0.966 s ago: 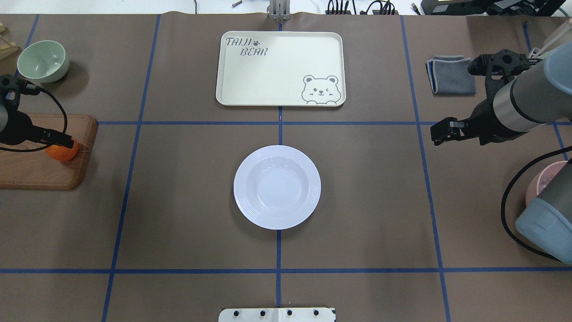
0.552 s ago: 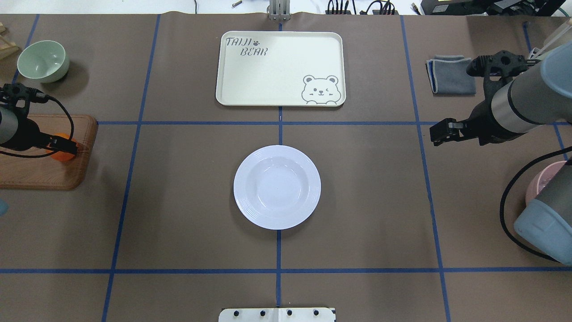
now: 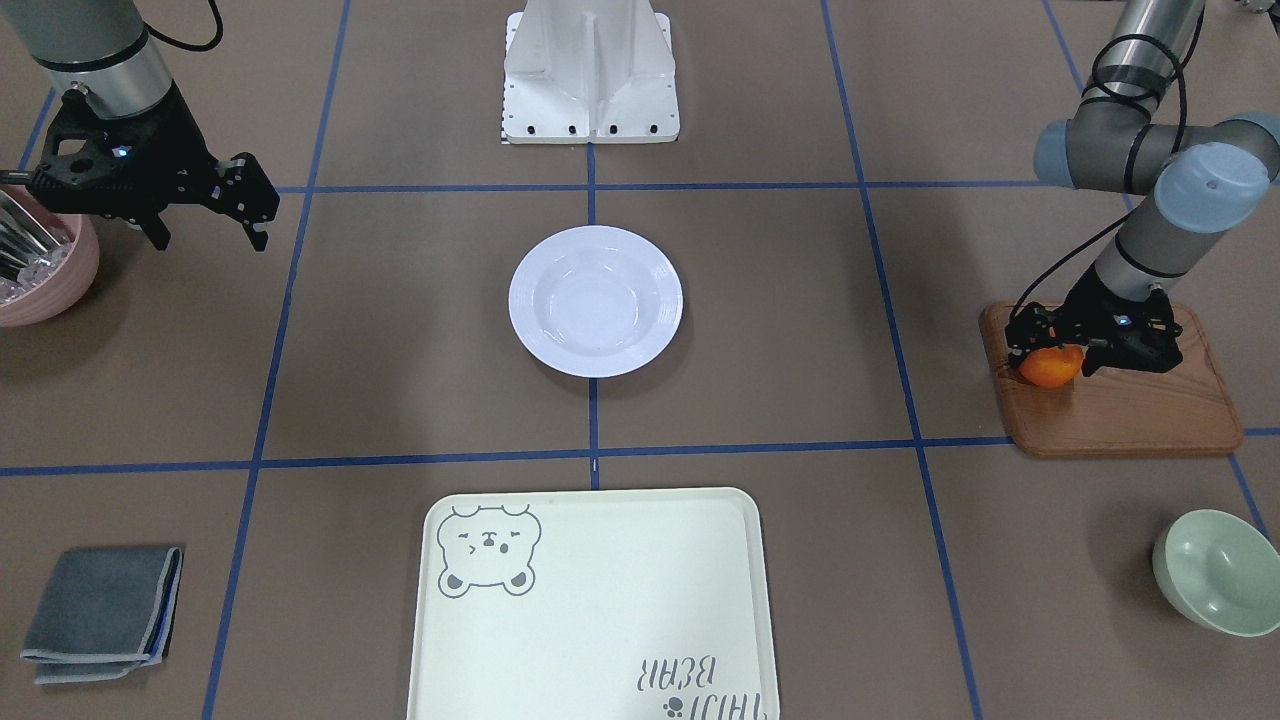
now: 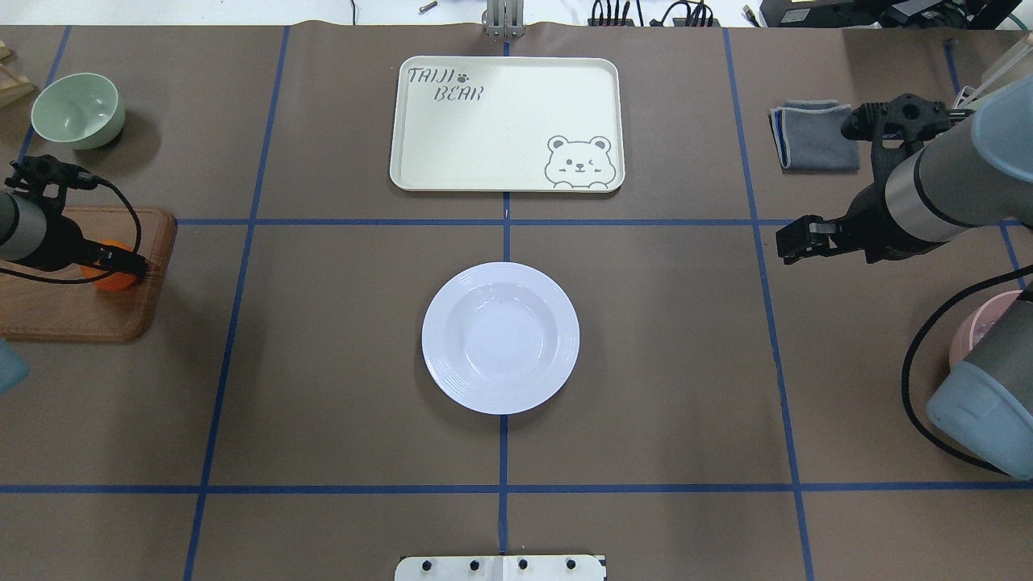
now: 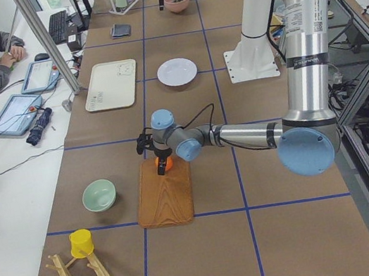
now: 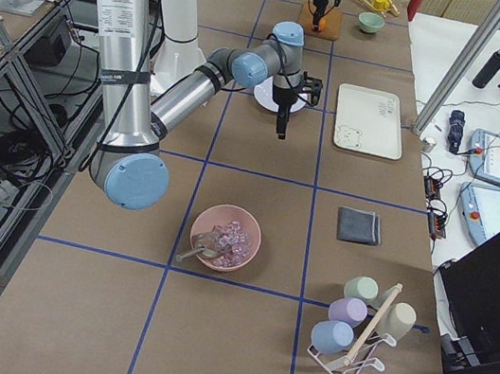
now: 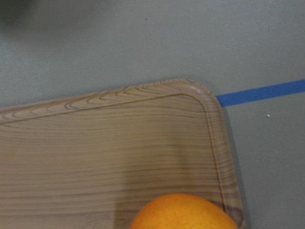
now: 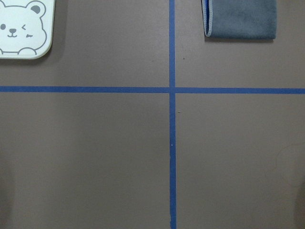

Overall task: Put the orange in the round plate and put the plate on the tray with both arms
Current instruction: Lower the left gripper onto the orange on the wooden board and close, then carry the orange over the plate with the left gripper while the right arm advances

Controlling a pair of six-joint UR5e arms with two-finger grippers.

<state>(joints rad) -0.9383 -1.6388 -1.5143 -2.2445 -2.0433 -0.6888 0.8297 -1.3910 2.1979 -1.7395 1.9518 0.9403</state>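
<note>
At orange [image 3: 1050, 368]: left gripper [image 3: 1050, 358] straddled it, clamping could not be told.
Empty right gripper [image 3: 210, 238] gaped wide; one each: orange, round plate [image 3: 527, 300], tray [image 3: 600, 600].

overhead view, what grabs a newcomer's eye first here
The bright orange on the wooden board at the left edge, with the left gripper down over it. Then the glossy white round plate alone at table centre, with the cream bear tray beyond it.

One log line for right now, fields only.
phase: pickup | left gripper: around orange on wooden board, grip unclear | right gripper: open, hovering | round plate: empty | tray: empty
</note>
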